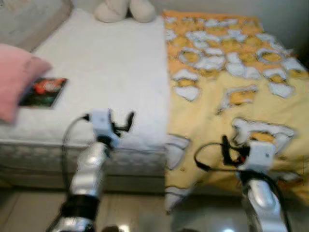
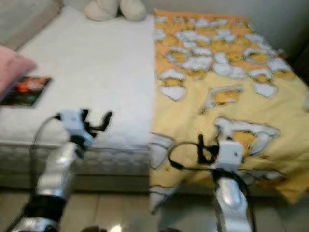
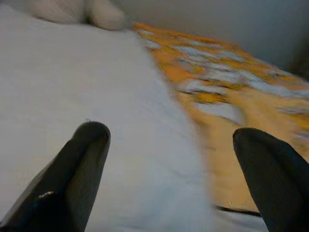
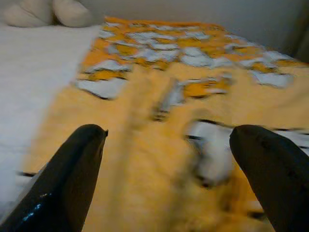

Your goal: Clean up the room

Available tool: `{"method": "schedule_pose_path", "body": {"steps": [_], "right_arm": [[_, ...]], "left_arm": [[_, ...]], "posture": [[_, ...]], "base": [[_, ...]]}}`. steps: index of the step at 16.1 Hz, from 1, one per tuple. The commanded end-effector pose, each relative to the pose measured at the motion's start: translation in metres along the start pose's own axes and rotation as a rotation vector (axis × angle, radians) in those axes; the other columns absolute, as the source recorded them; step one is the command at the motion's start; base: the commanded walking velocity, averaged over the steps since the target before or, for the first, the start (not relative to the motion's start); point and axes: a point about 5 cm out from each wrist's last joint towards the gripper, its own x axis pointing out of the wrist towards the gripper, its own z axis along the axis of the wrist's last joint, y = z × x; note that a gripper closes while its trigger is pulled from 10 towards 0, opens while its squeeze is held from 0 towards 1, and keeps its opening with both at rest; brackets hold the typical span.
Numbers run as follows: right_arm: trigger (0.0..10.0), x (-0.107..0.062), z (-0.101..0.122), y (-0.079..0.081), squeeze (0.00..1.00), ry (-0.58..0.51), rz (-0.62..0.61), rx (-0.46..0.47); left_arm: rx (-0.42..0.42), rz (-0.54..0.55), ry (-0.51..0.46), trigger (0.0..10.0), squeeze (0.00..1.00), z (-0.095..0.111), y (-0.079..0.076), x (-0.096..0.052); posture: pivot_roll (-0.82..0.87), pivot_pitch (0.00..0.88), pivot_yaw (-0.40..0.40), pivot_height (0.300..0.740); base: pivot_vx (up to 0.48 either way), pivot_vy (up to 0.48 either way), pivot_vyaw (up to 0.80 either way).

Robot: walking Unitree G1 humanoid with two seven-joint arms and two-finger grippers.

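A yellow blanket (image 1: pixel 227 92) with white and orange prints covers the right half of the bed, and its front edge hangs toward the floor. The left half is bare white mattress (image 1: pixel 106 67). My left gripper (image 1: pixel 123 122) hovers open over the mattress's front edge, beside the blanket's edge, with nothing between its fingers (image 3: pixel 87 145). My right gripper (image 1: pixel 231 151) is open over the front part of the blanket, and its fingers (image 4: pixel 82 150) hold nothing.
A pink pillow (image 1: pixel 17 77) lies at the bed's left edge, with a dark book or magazine (image 1: pixel 44 92) beside it. A cream plush toy (image 1: pixel 124 9) sits at the head of the bed. Tiled floor (image 1: pixel 135 212) runs along the bed's front.
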Motion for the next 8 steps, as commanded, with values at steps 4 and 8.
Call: {"method": "schedule_pose_path", "body": {"steps": [4, 8], "right_arm": [[10.0, -0.0005, 0.0051, -0.0003, 0.00, -0.020, -0.009, -0.002], [10.0, -0.0024, 0.0047, -0.0013, 0.00, -0.017, -0.011, -0.007]], "left_arm": [[0.021, 0.007, 0.000, 10.0, 0.00, 0.0049, 0.0040, 0.0053], [0.040, 0.025, 0.006, 10.0, 0.00, 0.0047, 0.0052, 0.0114]], "posture": [[-0.03, 0.009, -0.008, 0.739], [-0.04, 0.001, -0.003, 0.739]], "base": [[0.000, -0.480, 0.00], [0.000, -0.237, 0.00]]}}
